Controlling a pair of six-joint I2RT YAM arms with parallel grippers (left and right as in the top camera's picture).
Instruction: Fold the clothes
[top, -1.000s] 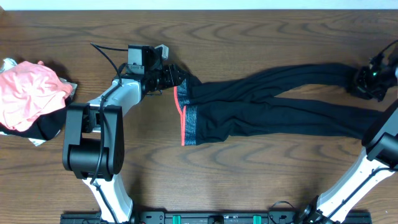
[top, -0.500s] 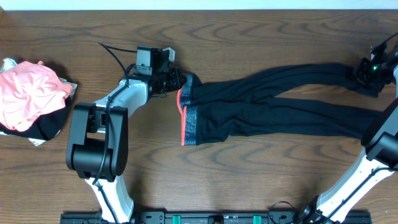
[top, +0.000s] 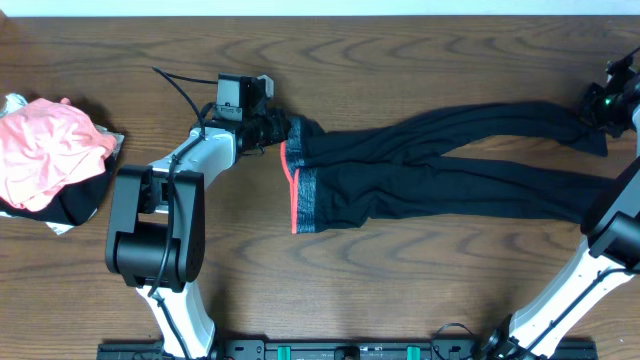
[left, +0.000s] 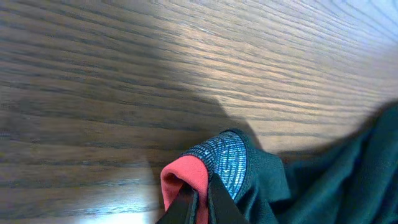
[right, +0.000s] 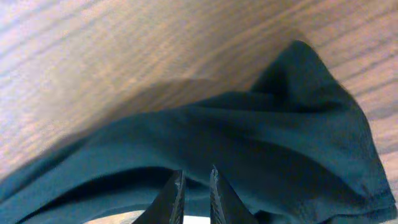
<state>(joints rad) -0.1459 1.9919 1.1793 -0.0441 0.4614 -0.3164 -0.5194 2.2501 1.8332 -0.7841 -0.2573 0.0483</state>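
The clothes (top: 430, 170) are black leggings stretched across the table, their two legs running right. The grey waistband (top: 305, 195) with its coral-red edge lies at the left. My left gripper (top: 278, 130) is at the waistband's far corner. In the left wrist view the left gripper (left: 202, 200) is shut on the coral-red edge (left: 180, 177), beside the grey band (left: 227, 158), which is raised off the wood. My right gripper (top: 600, 108) is at the end of the far leg. The right wrist view shows the right gripper (right: 194, 182) slightly open over the black cloth (right: 249, 143), not gripping it.
A pile of pink and black garments (top: 50, 160) lies at the table's left edge. The left arm's base (top: 238, 349) stands front left and the right arm (top: 600, 250) rises at the front right. The near leg's end (top: 600, 200) lies flat by the right edge.
The left gripper has shut on the waistband corner. The right gripper has moved away from me, without the far leg's end.
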